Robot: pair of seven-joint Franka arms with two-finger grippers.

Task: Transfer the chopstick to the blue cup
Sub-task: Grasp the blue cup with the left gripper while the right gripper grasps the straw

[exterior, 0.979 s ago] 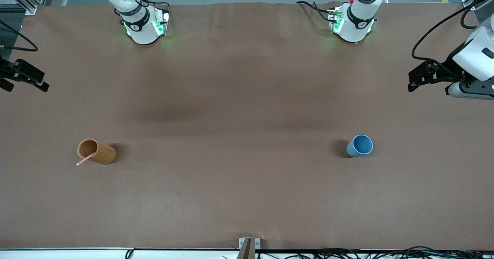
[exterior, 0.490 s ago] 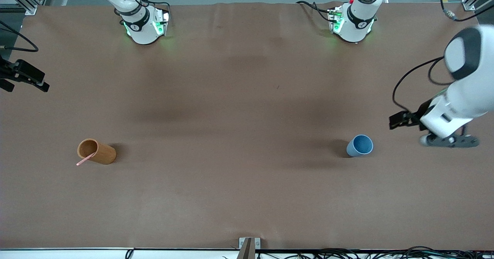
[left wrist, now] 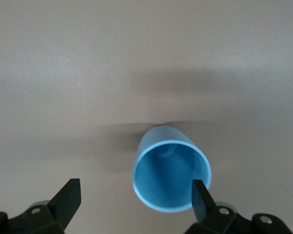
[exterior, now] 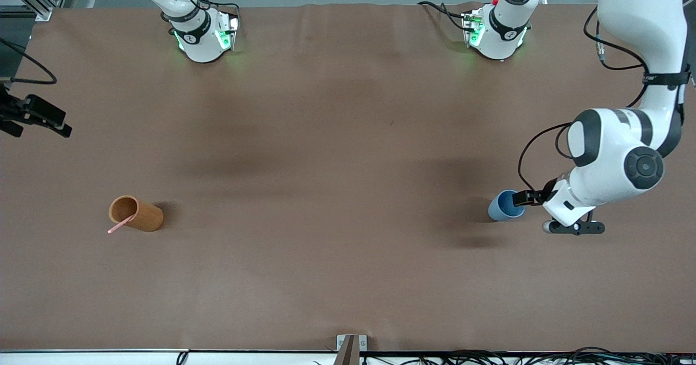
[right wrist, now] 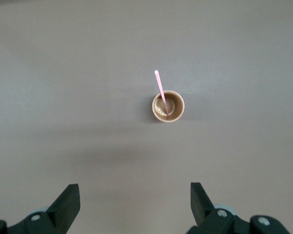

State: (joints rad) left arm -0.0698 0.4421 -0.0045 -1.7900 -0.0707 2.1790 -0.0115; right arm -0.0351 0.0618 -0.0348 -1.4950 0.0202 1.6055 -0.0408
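Observation:
The blue cup (exterior: 503,207) stands upright toward the left arm's end of the table. My left gripper (exterior: 523,198) is open and empty, low over the cup's rim. In the left wrist view the cup (left wrist: 171,175) lies off-centre between the fingers, and one finger (left wrist: 201,195) overlaps its rim; the gripper (left wrist: 135,195) holds nothing. The pink chopstick (exterior: 120,224) leans in the orange-brown cup (exterior: 138,214) toward the right arm's end. My right gripper (exterior: 41,123) hangs open over the table's edge there. The right wrist view shows the chopstick (right wrist: 159,87) and that cup (right wrist: 168,106) well clear of the gripper (right wrist: 134,199).
The brown table cover (exterior: 337,191) carries only the two cups. The arm bases (exterior: 204,36) stand along the edge farthest from the front camera. A metal bracket (exterior: 350,346) sits at the nearest edge.
My left arm has swung down from the table's end, and its open gripper has reached the blue cup. My right gripper has dipped slightly. The cups and chopstick have not moved.

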